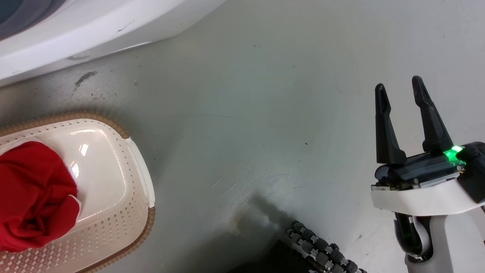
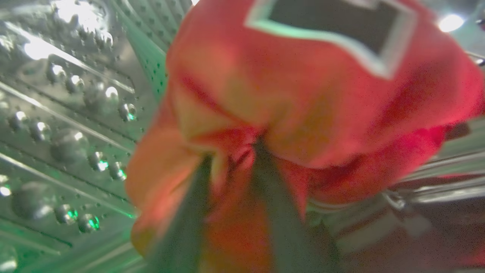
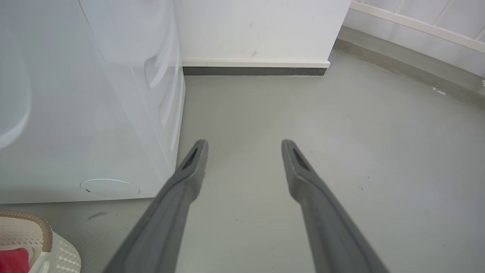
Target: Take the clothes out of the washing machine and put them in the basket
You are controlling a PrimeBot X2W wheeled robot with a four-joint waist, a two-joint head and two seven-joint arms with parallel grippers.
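Note:
In the left wrist view, one of the clothes, a red garment (image 2: 303, 98) with a dark white-edged label, hangs inside the washing machine's perforated steel drum (image 2: 68, 113). My left gripper (image 2: 242, 155) is closing on a fold of it, its blurred dark fingers (image 2: 189, 216) pinching the cloth from below. A second red garment (image 1: 34, 193) lies bundled in the cream basket (image 1: 110, 212) on the floor at the lower left, in front of the white washing machine (image 1: 75, 30). My right gripper (image 1: 398, 85) stands open and empty over bare floor, far right of the basket.
The right wrist view shows my right gripper (image 3: 244, 144) above grey floor, the washing machine's white side (image 3: 75, 113) to its left, and the basket's corner (image 3: 64, 254). A white wall with a dark skirting (image 3: 254, 71) lies ahead. My wheeled base (image 1: 322, 254) shows at the bottom of the head view.

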